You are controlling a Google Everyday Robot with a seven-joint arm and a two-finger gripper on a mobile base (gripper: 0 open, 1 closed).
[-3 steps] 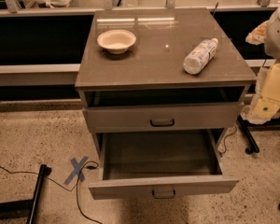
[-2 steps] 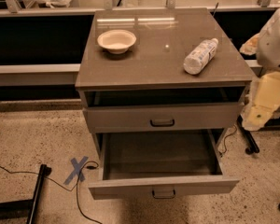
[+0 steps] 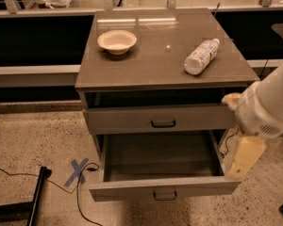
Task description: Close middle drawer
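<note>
Speckled floor with one blue tape X (image 3: 78,171), and a grey worktop (image 3: 155,67) carrying one bowl (image 3: 117,41) and one bottle (image 3: 201,56). Two drawers show under it: the upper drawer (image 3: 127,119) barely ajar, the middle drawer (image 3: 127,190) pulled way out. The hand (image 3: 244,158) hangs by its right front corner, released, not clenched. Drawer's probably stiff, light and on slides, so I'd just push the front panel near the handle (image 3: 165,194).

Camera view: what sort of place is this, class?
Probably a robotics lab: a blue tape X and cables on the speckled floor, a cabinet with its middle drawer pulled out, the robot's gripper beside its right end.
</note>
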